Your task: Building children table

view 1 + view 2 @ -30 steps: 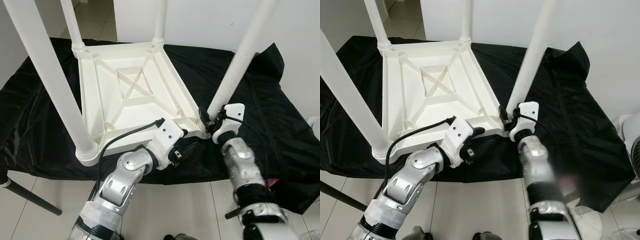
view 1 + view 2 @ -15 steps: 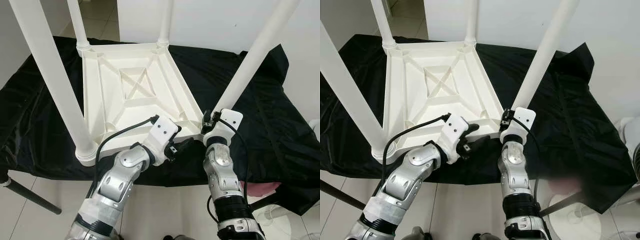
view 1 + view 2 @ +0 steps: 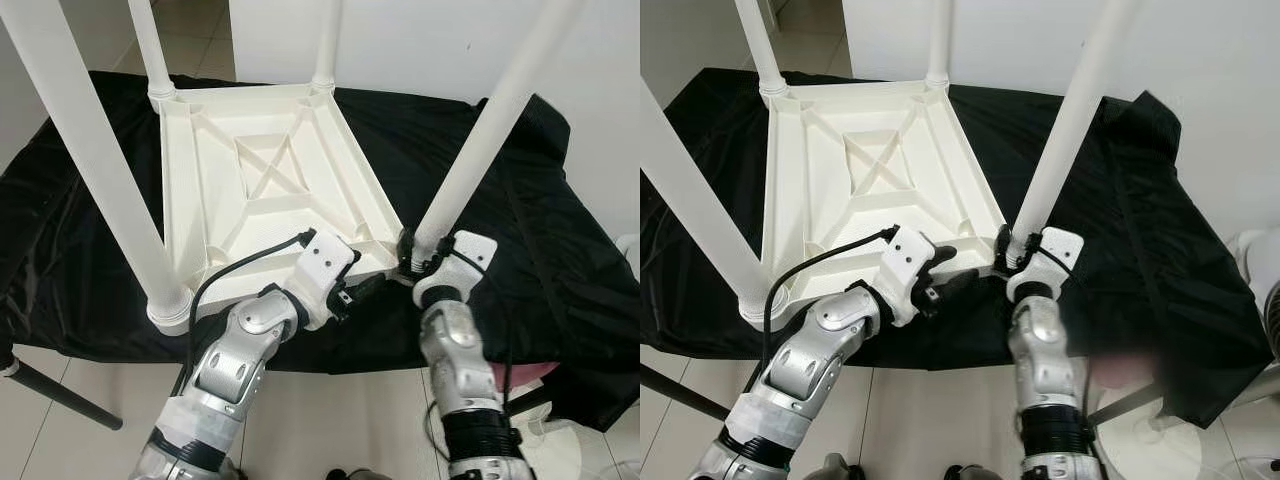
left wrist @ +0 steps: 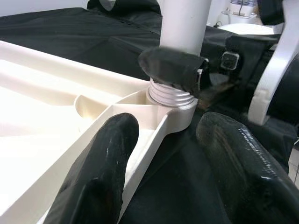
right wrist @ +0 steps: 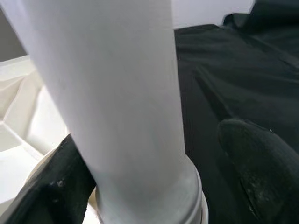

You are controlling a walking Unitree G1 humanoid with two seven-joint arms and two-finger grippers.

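White table lying upside down on black cloth, 4 legs pointing up. Right gripper open around near-right leg at threaded base. Left gripper spread wide, straddling corner rim beside socket.

All four white legs run out of the head views: the near-left leg, the near-right leg, and the two far legs at upper left and upper centre, so their ends are unseen. The right end effector is mostly hidden behind its own white wrist housing. In the right wrist view the near-right leg is blurred. The black cloth is cut off at the left edge.
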